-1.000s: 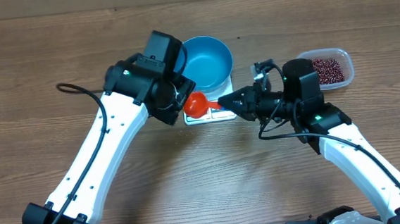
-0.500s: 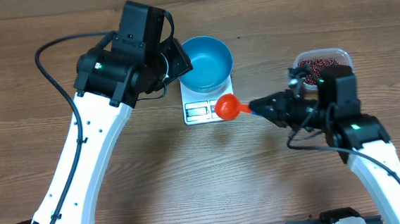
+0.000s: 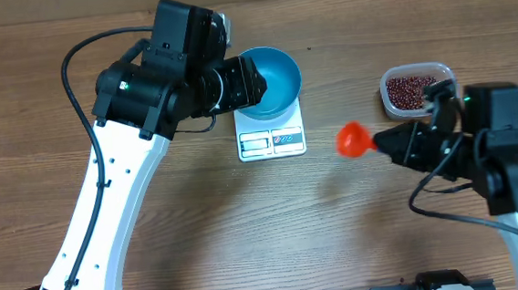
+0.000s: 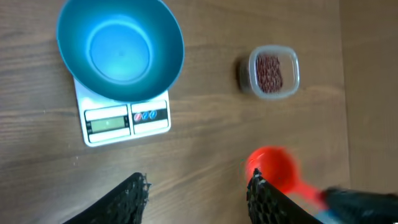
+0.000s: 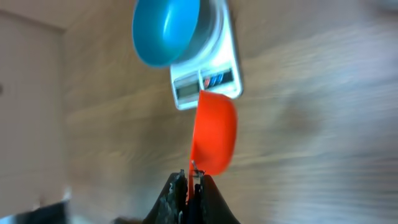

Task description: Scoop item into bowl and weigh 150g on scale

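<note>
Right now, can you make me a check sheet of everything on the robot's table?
Surface: wooden table, brown grain.
Job's things: blue bowl, empty, on the white scale; beans in a clear tub; orange scoop, no beans seen in it.
Clutter: nothing seen.
Hands: left hand open, holding nothing; right hand shut on the scoop's handle.
Cables: black cable looping beside each arm.
Surroundings: nothing seen.
</note>
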`<control>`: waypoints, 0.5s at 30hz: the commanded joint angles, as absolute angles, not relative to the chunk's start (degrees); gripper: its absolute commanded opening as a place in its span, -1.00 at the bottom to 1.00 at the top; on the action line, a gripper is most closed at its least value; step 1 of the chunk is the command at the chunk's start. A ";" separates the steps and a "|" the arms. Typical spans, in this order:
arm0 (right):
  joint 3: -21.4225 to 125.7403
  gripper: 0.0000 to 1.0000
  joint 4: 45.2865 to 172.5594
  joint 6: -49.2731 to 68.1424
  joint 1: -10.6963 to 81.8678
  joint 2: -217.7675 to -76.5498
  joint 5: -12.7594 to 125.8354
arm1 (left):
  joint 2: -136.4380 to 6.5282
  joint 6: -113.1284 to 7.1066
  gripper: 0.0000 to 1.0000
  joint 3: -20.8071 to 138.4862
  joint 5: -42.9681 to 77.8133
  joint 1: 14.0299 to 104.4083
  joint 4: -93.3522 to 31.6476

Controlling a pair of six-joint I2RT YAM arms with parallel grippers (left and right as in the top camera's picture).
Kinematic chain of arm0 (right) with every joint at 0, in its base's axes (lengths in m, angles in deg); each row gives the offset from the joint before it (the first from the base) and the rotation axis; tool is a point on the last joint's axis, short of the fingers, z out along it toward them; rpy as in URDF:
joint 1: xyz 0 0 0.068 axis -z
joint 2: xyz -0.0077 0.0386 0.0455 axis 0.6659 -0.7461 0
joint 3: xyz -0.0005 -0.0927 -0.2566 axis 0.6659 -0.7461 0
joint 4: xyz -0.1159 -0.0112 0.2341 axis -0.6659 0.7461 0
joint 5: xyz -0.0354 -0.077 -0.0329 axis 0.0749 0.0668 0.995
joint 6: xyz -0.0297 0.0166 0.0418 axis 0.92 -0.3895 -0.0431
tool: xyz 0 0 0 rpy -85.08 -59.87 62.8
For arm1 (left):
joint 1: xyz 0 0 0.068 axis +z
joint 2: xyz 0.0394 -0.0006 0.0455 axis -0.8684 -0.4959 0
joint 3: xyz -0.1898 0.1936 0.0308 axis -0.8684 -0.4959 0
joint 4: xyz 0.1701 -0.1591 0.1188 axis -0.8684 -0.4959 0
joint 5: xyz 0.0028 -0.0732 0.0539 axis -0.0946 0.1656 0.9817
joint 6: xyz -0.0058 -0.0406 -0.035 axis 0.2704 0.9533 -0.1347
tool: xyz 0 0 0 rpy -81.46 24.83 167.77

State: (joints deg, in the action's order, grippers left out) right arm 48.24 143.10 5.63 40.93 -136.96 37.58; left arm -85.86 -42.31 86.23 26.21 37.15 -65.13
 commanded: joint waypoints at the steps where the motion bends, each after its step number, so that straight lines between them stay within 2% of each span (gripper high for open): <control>1: 53.35 -0.92 144.50 8.87 41.19 -136.11 46.39 | -86.10 -46.27 -0.05 87.47 24.22 37.18 -66.75; 3: 54.49 -0.93 144.98 8.91 41.19 -136.11 47.85 | -86.08 -48.19 -0.14 87.45 24.22 36.78 -68.11; 8: 54.64 -0.93 147.29 8.84 41.19 -136.13 48.00 | -85.47 -50.99 -0.22 87.45 24.74 34.44 -71.15; 15: 54.64 -0.93 151.31 10.16 41.19 -136.11 48.07 | -81.49 -50.84 -0.27 87.45 34.03 27.01 -75.21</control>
State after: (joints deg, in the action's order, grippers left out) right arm 53.39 151.12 8.91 40.97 -136.44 47.15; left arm -85.05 -49.22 86.23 29.25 29.57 -74.53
